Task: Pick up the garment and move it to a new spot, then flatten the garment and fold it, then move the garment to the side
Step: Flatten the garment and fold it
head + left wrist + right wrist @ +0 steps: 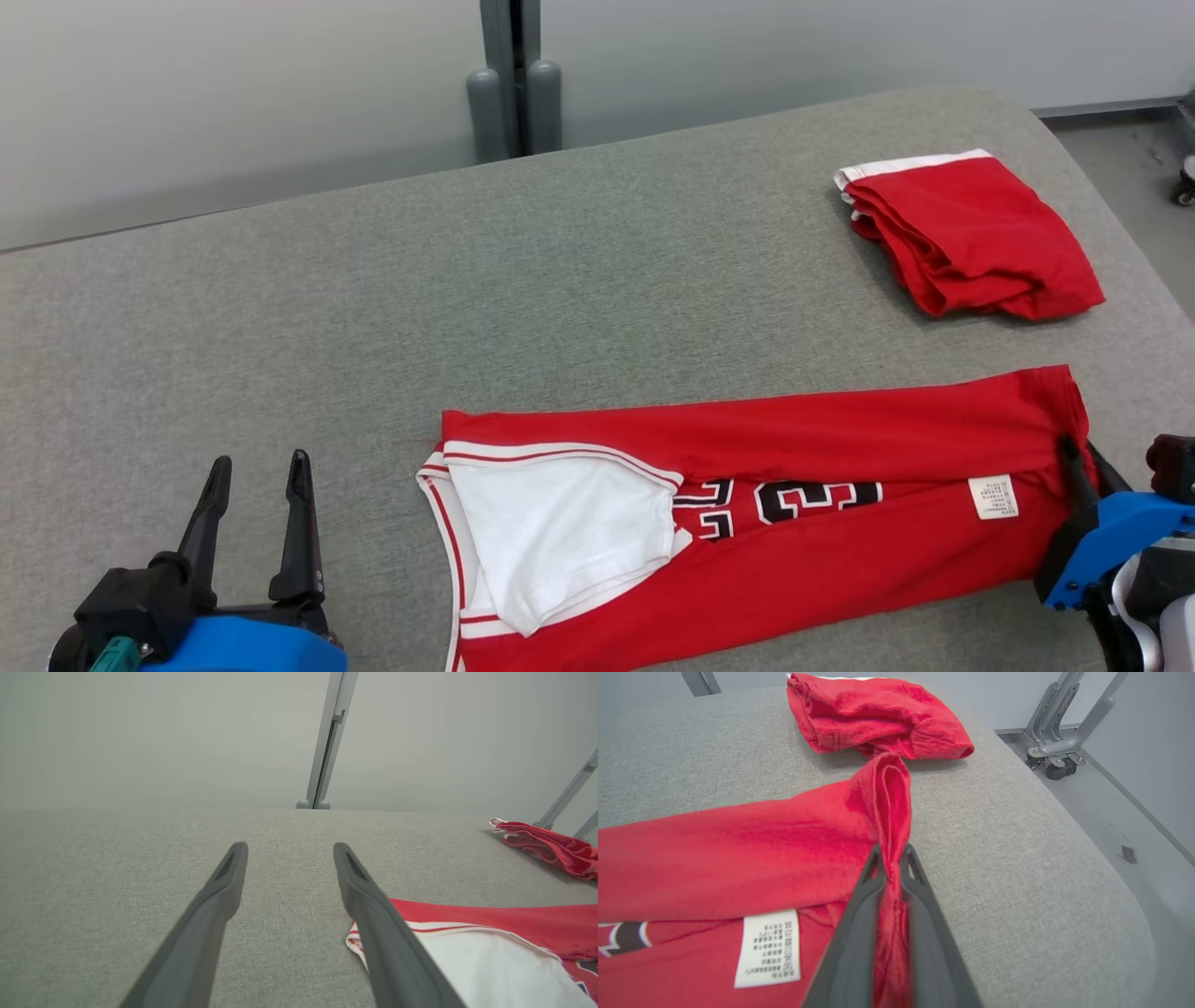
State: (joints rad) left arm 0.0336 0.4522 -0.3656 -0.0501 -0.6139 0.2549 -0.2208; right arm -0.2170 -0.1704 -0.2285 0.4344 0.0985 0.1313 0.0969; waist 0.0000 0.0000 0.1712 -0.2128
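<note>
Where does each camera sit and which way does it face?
Head: on the head, looking down at the table; left claw lower left, right claw lower right.
Left wrist: looks along its open claw, across the table.
Right wrist: looks along its claw, shut on the jersey.
All share the jersey and folded red garment.

A folded red cloth [971, 233] was laid near the far right corner of the grey surface [467, 308]; a grey post [515, 79] was seen behind, a wheeled frame [1052, 749] alongside.
</note>
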